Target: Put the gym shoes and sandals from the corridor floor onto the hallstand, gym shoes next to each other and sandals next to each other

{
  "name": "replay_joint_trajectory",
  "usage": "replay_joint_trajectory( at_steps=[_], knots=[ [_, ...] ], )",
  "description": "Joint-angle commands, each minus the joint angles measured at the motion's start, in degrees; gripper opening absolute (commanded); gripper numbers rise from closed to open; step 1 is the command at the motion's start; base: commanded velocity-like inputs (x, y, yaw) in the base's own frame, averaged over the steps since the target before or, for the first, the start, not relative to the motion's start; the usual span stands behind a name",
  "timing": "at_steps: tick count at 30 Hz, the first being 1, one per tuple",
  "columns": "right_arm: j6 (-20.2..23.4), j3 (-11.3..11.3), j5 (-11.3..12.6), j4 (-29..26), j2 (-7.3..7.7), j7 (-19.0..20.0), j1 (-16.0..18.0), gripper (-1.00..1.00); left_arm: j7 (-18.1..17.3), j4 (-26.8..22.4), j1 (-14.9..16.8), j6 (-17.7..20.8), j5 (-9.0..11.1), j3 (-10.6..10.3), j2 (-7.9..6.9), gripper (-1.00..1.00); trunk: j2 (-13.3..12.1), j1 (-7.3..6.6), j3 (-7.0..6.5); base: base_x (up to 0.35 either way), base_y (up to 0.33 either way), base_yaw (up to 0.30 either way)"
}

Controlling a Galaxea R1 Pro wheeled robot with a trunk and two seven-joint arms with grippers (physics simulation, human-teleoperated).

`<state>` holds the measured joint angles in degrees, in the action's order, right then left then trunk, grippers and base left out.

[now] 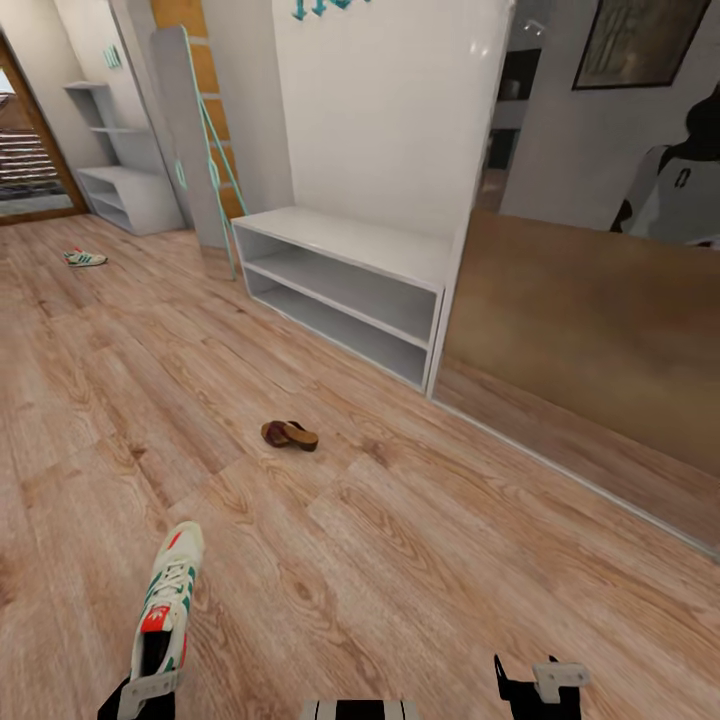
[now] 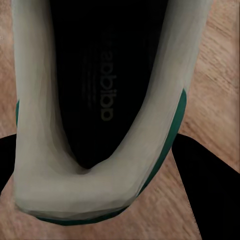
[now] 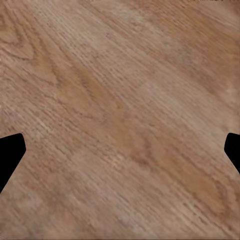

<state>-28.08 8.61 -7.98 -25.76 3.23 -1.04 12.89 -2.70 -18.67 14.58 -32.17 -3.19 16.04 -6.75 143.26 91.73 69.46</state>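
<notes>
A cream-white gym shoe (image 1: 168, 598) with green stripes points away from me at the lower left, and my left gripper (image 1: 138, 697) is shut on its heel. The left wrist view looks into the shoe's dark insole (image 2: 100, 100), with the gripper (image 2: 100, 200) closed at the heel rim. The second gym shoe (image 1: 85, 258) lies far off on the corridor floor (image 1: 420, 560) at the left. One brown sandal (image 1: 289, 435) lies mid-floor. The grey-white hallstand (image 1: 125, 190) stands at the far left. My right gripper (image 1: 541, 684) is open over bare planks (image 3: 120, 150).
A low white shelf bench (image 1: 345, 285) with a tall back panel stands against the wall ahead. A big mirror panel (image 1: 590, 330) at the right reflects the floor. A doorway (image 1: 25, 160) opens at the far left.
</notes>
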Motion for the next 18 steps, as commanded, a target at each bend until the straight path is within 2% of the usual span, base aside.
replay_joint_trajectory(
  at_steps=[1,18],
  knots=[
    [-0.19,0.27,-0.59,0.31,-0.04,-0.11,0.03,1.0,-0.2,0.07,0.03,-0.24,-0.35,0.45,0.06,-1.0,0.0,-0.03,-0.28,0.0,0.0,0.0],
    [-0.29,0.91,-0.47,1.13,0.13,-0.19,0.03,1.0,-0.09,0.2,0.01,-0.34,-0.33,0.48,0.51,-1.0,-6.43,-3.57,-4.9,0.0,0.0,0.0]
  ],
)
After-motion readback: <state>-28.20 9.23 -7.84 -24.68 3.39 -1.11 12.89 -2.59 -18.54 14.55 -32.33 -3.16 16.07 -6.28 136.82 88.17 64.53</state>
